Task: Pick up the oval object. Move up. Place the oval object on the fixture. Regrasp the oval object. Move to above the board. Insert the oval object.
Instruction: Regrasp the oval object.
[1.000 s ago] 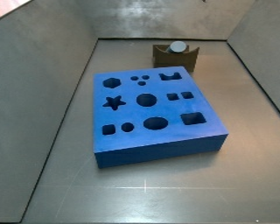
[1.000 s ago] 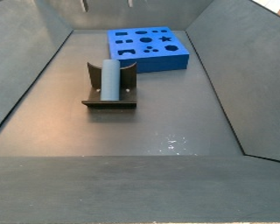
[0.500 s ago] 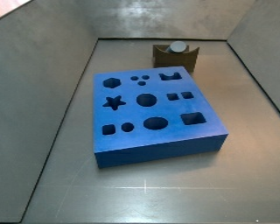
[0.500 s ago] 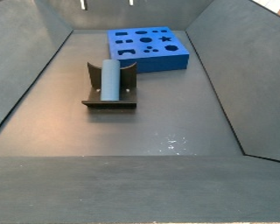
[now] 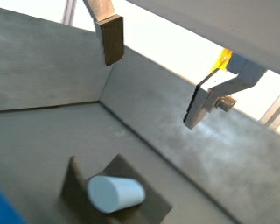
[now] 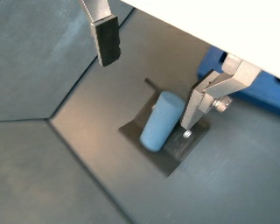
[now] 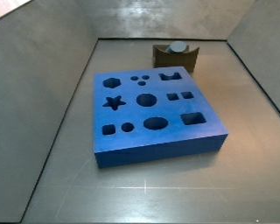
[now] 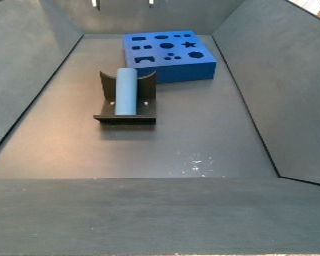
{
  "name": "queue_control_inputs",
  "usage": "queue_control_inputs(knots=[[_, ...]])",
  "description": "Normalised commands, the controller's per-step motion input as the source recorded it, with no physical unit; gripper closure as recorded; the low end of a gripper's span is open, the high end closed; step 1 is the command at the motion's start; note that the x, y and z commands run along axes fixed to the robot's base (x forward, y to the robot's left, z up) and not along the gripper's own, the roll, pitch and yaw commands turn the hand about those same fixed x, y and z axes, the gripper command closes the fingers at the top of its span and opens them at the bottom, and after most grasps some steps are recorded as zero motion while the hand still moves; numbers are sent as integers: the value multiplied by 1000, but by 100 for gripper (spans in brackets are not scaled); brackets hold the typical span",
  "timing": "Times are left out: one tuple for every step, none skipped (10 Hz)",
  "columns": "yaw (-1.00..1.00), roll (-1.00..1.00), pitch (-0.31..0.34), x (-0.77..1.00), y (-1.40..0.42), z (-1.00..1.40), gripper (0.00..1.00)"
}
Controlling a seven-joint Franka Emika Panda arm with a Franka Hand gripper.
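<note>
The oval object (image 8: 124,90), a pale blue-grey peg, lies lengthwise in the notch of the dark fixture (image 8: 123,119), and both side views show it (image 7: 178,47) there. The gripper (image 6: 153,73) hangs open well above the peg, touching nothing, with one finger (image 6: 108,42) off to one side and the other finger (image 6: 199,103) also well above the peg (image 6: 163,121). In a wrist view the peg's oval end (image 5: 115,192) faces the camera below the open gripper (image 5: 159,70). The blue board (image 7: 154,150) with its shaped holes lies flat on the floor beside the fixture (image 7: 164,59).
Grey sloped walls (image 8: 29,90) enclose the floor on all sides. The board (image 8: 190,70) sits toward the far wall, just past the fixture. A blue edge of the board (image 6: 262,87) shows behind the finger in a wrist view.
</note>
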Motion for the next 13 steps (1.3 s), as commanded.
queue_control_inputs(knots=[[95, 1000, 117, 107, -41, -20, 0], [109, 1000, 138, 112, -44, -22, 0], [146, 941, 164, 116, -47, -28, 0], [161, 763, 159, 115, -49, -29, 0], [181, 525, 140, 116, -52, -28, 0], [190, 408, 129, 116, -53, -25, 0], [201, 253, 98, 107, -37, -13, 0], [204, 199, 66, 93, -38, -16, 0], [177, 139, 110, 37, 69, -1000, 0], [175, 136, 102, 39, 68, -1000, 0], [176, 133, 49, 56, 57, -1000, 0], [174, 127, 29, 63, 51, -1000, 0], [157, 111, 1, 78, 45, -1000, 0]])
